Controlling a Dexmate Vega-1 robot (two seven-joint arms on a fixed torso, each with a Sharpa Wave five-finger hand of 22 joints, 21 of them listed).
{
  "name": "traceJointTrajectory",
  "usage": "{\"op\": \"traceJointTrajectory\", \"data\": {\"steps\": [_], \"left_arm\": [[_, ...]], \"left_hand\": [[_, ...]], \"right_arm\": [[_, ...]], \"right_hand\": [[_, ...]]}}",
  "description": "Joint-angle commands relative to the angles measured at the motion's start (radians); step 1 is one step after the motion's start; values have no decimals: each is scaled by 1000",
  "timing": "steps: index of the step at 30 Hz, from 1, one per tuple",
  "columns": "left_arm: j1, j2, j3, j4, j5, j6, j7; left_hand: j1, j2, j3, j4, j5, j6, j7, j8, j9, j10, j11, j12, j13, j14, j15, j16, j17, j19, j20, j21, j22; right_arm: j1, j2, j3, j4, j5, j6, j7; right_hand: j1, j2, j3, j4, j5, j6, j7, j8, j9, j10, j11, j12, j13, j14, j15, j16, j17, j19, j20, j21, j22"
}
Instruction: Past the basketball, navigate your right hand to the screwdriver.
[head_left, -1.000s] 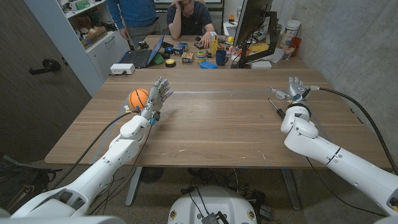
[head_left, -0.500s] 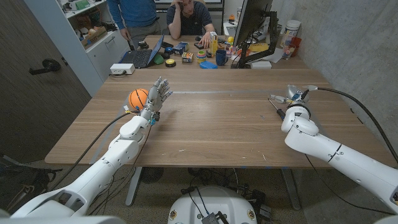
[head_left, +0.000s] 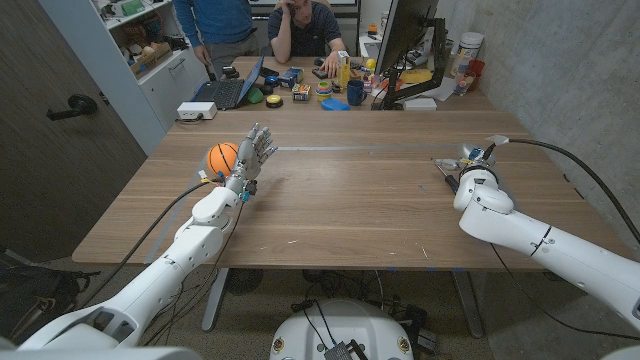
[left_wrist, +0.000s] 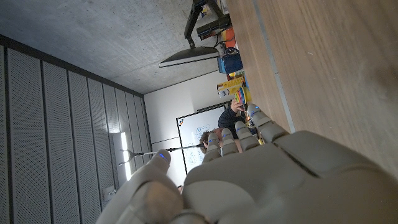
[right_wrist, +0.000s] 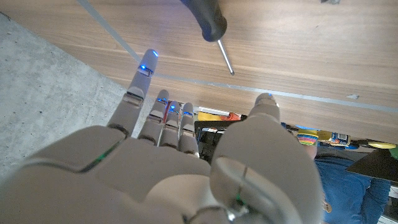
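At the right of the head view the right hand (head_left: 473, 157) hangs loose with nothing in it just beside the screwdriver (head_left: 446, 176) on the table (head_left: 350, 200), and at the upper left the left hand (head_left: 255, 155) stands loose and spread next to the orange basketball (head_left: 222, 158).

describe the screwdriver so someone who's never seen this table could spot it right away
Start at the wooden table and go to its right side, toward the concrete wall. There the screwdriver lies on the wood just beside the right hand. It is thin, with a black handle and a bare metal shaft, nothing like the round orange basketball far left.
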Motion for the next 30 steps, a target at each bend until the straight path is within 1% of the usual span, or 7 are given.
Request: {"op": "traceJointTrajectory", "data": {"steps": [1, 9, 14, 18, 21, 28, 30], "left_arm": [[6, 2, -2, -6, 1, -5, 1], [9, 4, -3, -10, -1, -6, 0], [9, 5, -4, -10, -2, -7, -2], [9, 4, -4, -9, -3, -9, -5], [8, 4, -4, -9, -4, -8, -6], [8, 5, -3, -9, -4, -9, -9], [9, 5, -4, -9, -4, -9, -10]], "left_hand": [[-11, -1, -6, 1, 8, -4, 0, 3, 4, -4, -8, 2, 5, -2, -9, 5, 4, 0, 9, 0, 4], [-13, -3, -11, 3, 9, -6, -1, 2, 4, -4, -7, 2, 5, -3, -9, 5, 4, 0, 10, 0, 4], [-14, -4, -15, 5, 10, -5, -2, 3, 4, -3, -7, 2, 5, -2, -9, 5, 4, 0, 10, 0, 4], [-15, -5, -17, 6, 11, -5, -1, 3, 4, -3, -6, 2, 5, -2, -9, 5, 4, 0, 10, 0, 4], [-16, -5, -20, 7, 11, -4, -1, 3, 4, -3, -5, 2, 5, -2, -9, 5, 5, 0, 11, 0, 4], [-18, -6, -24, 10, 12, -4, -2, 4, 4, -3, -6, 2, 5, -2, -9, 6, 5, 0, 10, 0, 4], [-19, -6, -26, 11, 13, -4, -2, 4, 4, -3, -5, 2, 5, -2, -9, 5, 5, 0, 10, 0, 4]], "right_arm": [[19, -15, -22, -9, 25, -18, 9], [16, -20, -20, -17, 38, -18, -2], [11, -21, -14, -22, 48, -17, -10], [8, -23, -11, -25, 54, -18, -16], [6, -26, -10, -29, 58, -16, -19], [-1, -30, -4, -36, 68, -14, -29], [-4, -30, -1, -38, 70, -13, -35]], "right_hand": [[12, -2, -9, -1, 6, 31, -5, 8, 3, 33, -4, 6, 2, 21, -11, -1, 2, 14, -3, -9, 3], [13, -3, -13, -1, 6, 32, -9, 4, 3, 32, -6, 1, 2, 29, -15, -3, 1, 15, -9, -17, 3], [10, -2, -18, 2, 6, 14, -7, -8, 4, 21, -5, -8, 2, 36, -24, -6, 2, 15, -5, -26, 3], [9, -2, -20, 3, 7, 15, -6, -9, 4, 21, -4, -9, 3, 37, -25, -7, 2, 17, -8, -28, 3], [8, -1, -21, 4, 7, 15, -6, -11, 4, 20, -8, -11, 3, 38, -27, -9, 2, 18, -9, -30, 3], [9, 0, -24, 5, 7, 15, -6, -13, 4, 22, -5, -13, 3, 42, -32, -11, 2, 21, -12, -37, 3], [7, 1, -25, 6, 7, 15, -7, -14, 4, 21, -9, -15, 3, 43, -34, -12, 3, 22, -12, -39, 3]]}}
